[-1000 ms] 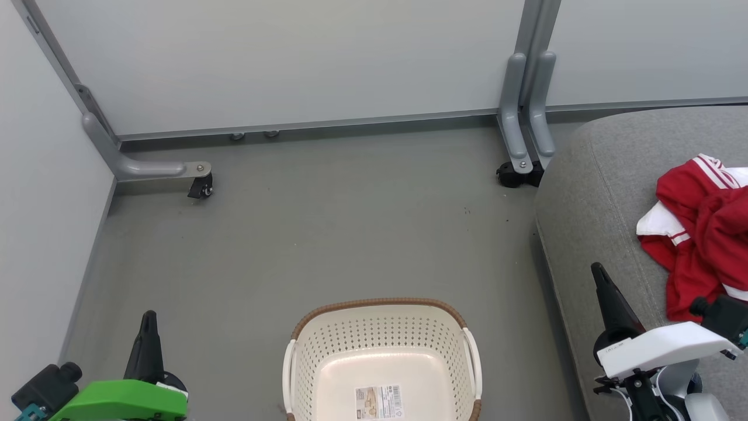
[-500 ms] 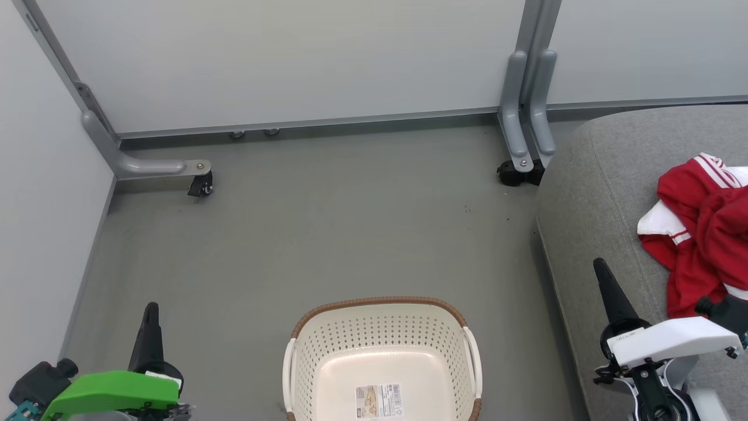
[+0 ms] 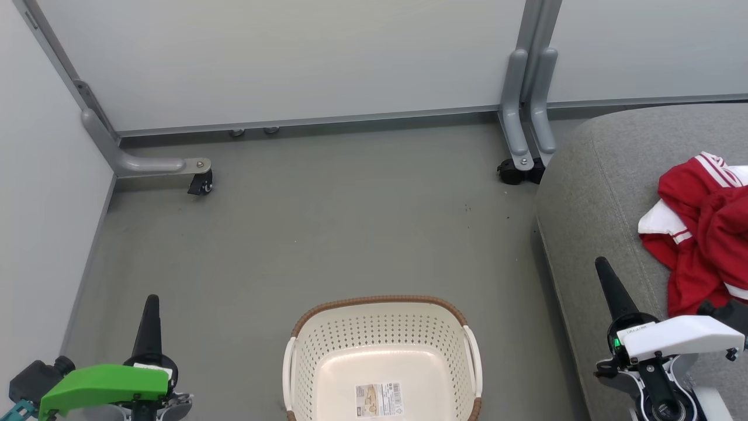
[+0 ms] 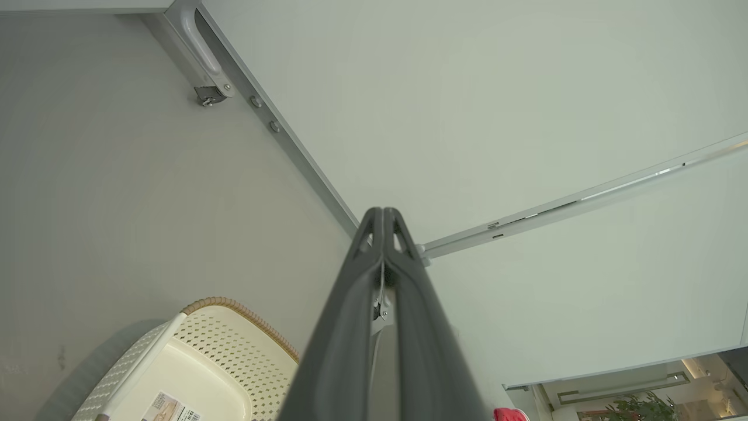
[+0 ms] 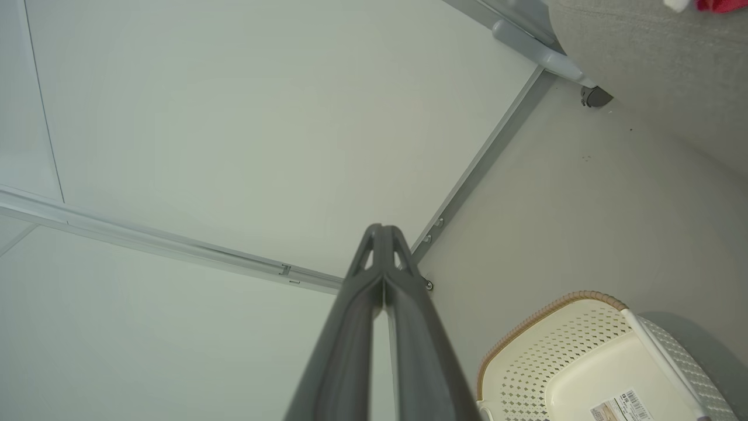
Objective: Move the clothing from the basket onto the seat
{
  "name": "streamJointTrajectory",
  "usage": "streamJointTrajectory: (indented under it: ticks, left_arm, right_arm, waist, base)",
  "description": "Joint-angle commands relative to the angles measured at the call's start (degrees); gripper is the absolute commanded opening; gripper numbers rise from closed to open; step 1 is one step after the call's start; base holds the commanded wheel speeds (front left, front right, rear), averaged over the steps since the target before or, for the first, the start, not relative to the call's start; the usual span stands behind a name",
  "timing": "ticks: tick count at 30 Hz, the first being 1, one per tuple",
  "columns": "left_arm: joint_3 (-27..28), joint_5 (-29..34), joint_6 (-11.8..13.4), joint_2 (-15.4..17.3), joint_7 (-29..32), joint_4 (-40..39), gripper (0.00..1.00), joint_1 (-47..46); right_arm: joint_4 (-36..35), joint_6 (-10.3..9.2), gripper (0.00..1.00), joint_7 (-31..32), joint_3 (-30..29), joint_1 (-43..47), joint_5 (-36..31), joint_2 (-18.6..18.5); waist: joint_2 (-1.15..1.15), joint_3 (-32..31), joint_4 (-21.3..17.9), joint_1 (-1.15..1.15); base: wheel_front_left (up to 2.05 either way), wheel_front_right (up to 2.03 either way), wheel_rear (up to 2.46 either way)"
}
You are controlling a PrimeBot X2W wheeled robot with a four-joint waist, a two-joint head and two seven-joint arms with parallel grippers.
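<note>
Standing on the grey floor (image 3: pixel 327 228), low centre in the head view, is the laundry basket (image 3: pixel 380 300). It is upright with its mouth up. Brown woven-look rim, white side handles, perforated cream walls. Its bare base shows, with a label sticker (image 3: pixel 378 400) stuck on it.

The clothing (image 3: pixel 704 234) lies in a crumpled heap on the seat (image 3: pixel 590 193), over at the right and well apart from the basket. It is bright red fabric with white panels and thin stripes, and it runs off the right edge of the head view. I cannot tell shirt from shorts in the heap. The seat is a big grey upholstered cushion with a rounded corner, and its near edge is just beside the basket's right side.

The left tool (image 3: pixel 151 304) has its fingers pressed together, gripping nothing, and points up the view over the floor left of the basket. A green cover (image 3: pixel 105 380) sits on the wrist behind it.

The right tool (image 3: pixel 602 266) also has its fingers together, gripping nothing. It is over the seat's front edge, tip left of the red heap and apart from it. A white cover (image 3: pixel 681 336) sits behind it.

Pale partition panels (image 3: pixel 292 58) close off the back and left. Their grey feet end in black casters, one at the left (image 3: pixel 200 186) and one by the seat corner (image 3: pixel 513 173).
</note>
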Motion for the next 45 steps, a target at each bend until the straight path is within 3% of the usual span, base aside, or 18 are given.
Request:
streamJointTrajectory:
  ticks: [1,45]
  left_arm:
    - [0.3,-1.5,-0.2,0.1,0.3,-0.6,0.00,-1.6]
    - [1.9,-21.9,-0.5,-1.4,5.6,-0.4,0.00,-4.0]
  right_arm:
    - [0.0,0.02,0.00,0.2,-0.2,-1.4,1.6,-0.3]
    - [5.7,0.01,0.00,1.6,-1.9,-4.5,22.4,0.1]
  waist:
    - [0.00,0.0,0.0,0.00]
    - [0.00,0.7,0.2,0.00]
  base:
    - [0.00,0.00,0.00]
    - [0.00,0.00,0.00]
